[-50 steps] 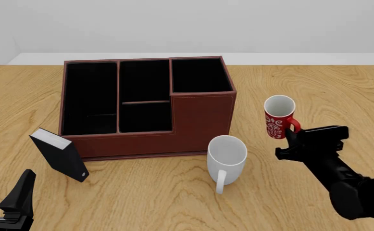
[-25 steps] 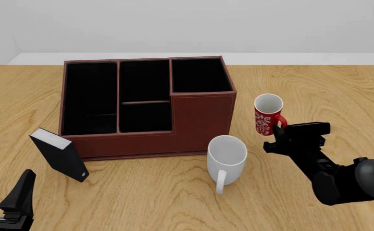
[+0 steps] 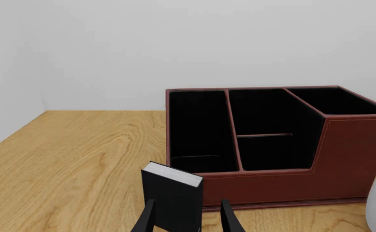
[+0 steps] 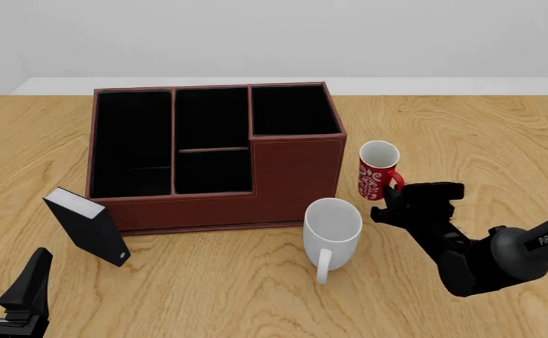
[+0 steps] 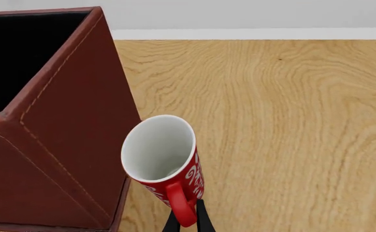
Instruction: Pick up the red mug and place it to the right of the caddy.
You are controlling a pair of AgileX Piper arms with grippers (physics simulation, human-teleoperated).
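Observation:
The red mug point(image 4: 377, 171), patterned in white swirls, hangs slightly tilted just right of the caddy point(image 4: 215, 156), a dark reddish-brown box with black compartments. My right gripper point(image 4: 394, 193) is shut on the mug's handle. In the right wrist view the red mug point(image 5: 165, 159) shows its white inside beside the caddy point(image 5: 59, 125) wall, with my right gripper point(image 5: 188, 220) pinching the handle. I cannot tell whether the mug's base touches the table. My left gripper point(image 4: 9, 264) stands open at the near left edge, holding nothing; in its own view my left gripper point(image 3: 186, 220) faces the caddy point(image 3: 272, 145).
A larger white mug point(image 4: 332, 229) stands in front of the caddy's right corner, close to the red mug and my right arm. A small black book-like box point(image 4: 88, 225) leans at the caddy's front left, seen as the box point(image 3: 172, 193) ahead of the left fingers.
My right gripper has carried the red mug leftward and a little lower, from open table on the right to close beside the caddy's right wall. The left arm has not moved.

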